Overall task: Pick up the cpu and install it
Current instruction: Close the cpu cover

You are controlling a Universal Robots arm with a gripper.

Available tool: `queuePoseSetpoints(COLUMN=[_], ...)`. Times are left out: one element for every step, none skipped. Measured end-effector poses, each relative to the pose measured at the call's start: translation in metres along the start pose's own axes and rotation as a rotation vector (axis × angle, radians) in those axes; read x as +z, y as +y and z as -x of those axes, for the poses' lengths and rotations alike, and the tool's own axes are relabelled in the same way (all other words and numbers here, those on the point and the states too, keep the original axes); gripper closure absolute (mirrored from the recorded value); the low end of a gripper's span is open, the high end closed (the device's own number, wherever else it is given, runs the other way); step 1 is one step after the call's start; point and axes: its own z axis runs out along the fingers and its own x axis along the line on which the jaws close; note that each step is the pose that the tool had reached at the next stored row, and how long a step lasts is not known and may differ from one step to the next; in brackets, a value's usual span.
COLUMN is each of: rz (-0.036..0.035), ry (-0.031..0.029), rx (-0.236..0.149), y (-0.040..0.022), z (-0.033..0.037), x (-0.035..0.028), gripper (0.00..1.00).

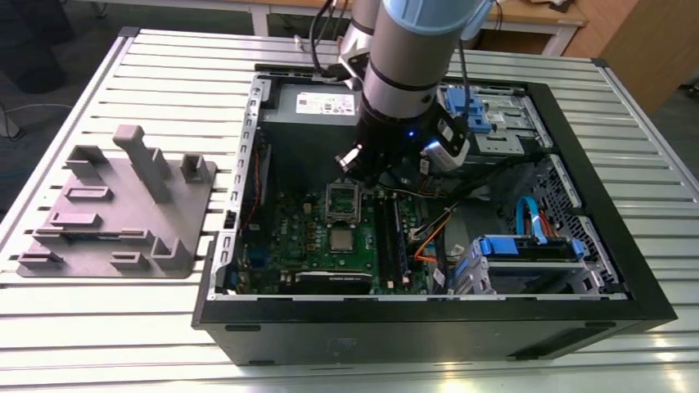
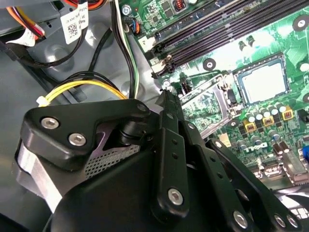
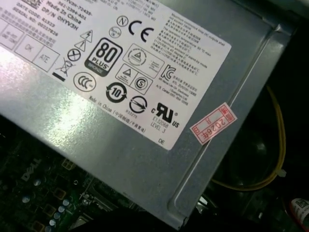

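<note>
The slatted metal tabletop (image 1: 131, 327) carries an open black computer case (image 1: 437, 327) that takes most of the exterior view, and a grey plastic fixture (image 1: 120, 209) lies right beside it at the left of the frame. Inside the case, the green motherboard (image 1: 317, 246) lies flat in the left half. The grey power supply (image 1: 317, 106) sits along the upper wall. Blue drive brackets (image 1: 525, 246) and bundled cables (image 1: 437, 233) fill the right half. The robot arm (image 1: 410, 57) comes down from the top centre of the frame into the case. The pincer (image 1: 355, 164) hangs just above the upright socket frame (image 1: 344, 201). Its dark fingers (image 2: 169, 125) lie close together in the second wrist view, shut on nothing. The cpu (image 1: 342, 238), small and silvery, lies flat in the socket (image 2: 263, 79) on the board, below the pincer in the frame and apart from it.
</note>
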Motion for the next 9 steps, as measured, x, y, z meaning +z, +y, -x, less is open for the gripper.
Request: queuePoseSetpoints(rz=[0.0002,0.0004,0.0006,0.0009,0.0012,0.0015,0.0018,0.0024,0.0031], ry=[0.0008,0.0017,0.0024,0.0032,0.0040,0.0047,0.0053,0.0057,0.0058], rx=[-0.007,-0.013,-0.020,-0.027,-0.034,-0.040,-0.045,-0.050,-0.055], y=[0.0001,0.0001,0.0003,0.0004,0.0006,0.0009,0.0012,0.0015,0.0018], z=[0.0002,0.0003,0.0005,0.0007,0.0009,0.0011,0.0012,0.0014,0.0017], x=[0.0010,0.0019,0.0029,0.0040,0.0050,0.0058,0.0064,0.0070,0.0075], gripper=[0.89,0.89,0.89,0.89,0.89,0.89,0.89,0.89,0.89])
